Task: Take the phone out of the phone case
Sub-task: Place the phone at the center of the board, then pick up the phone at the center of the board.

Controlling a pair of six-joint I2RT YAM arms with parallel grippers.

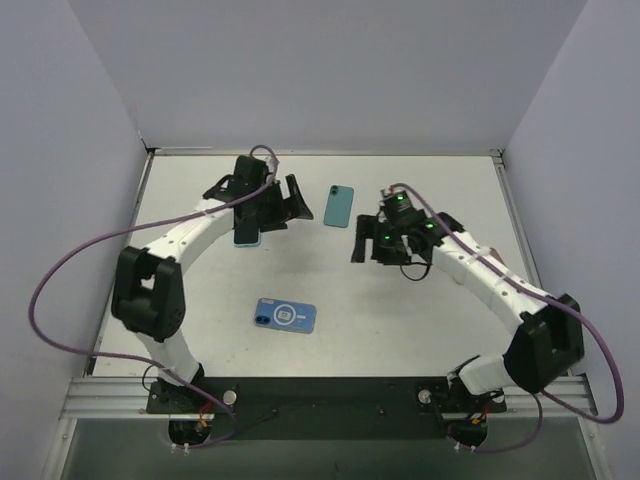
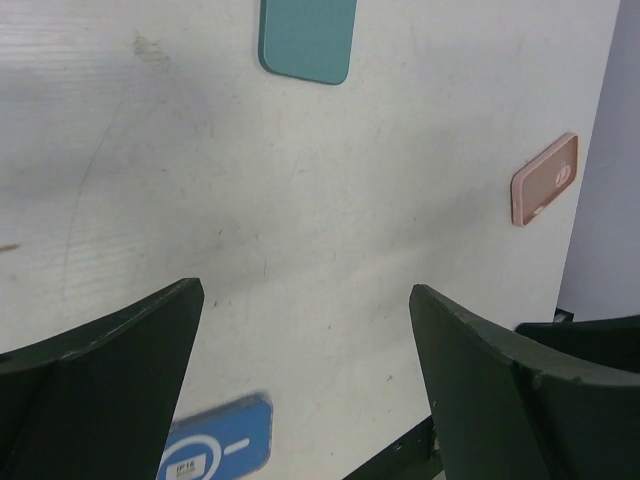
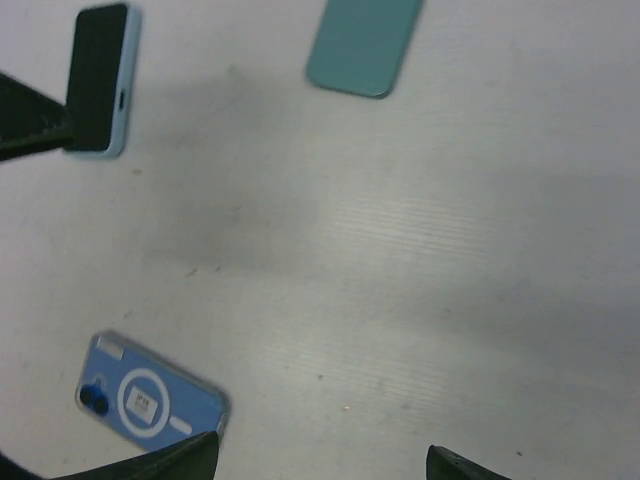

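The left end effector is spread wide with nothing between its dark fingers. It is close to a slim phone with a black screen and pale blue edge, which lies flat on the white surface. The right end effector is spread too, and empty. A blue phone case with a white ring on its back lies nearer the arm bases, and a teal rectangular case lies farther back.

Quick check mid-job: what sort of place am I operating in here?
Probably a lab robot test cell: a white table boxed in by plain walls, robot arms bolted by an aluminium rail, and a blue phone lying out.
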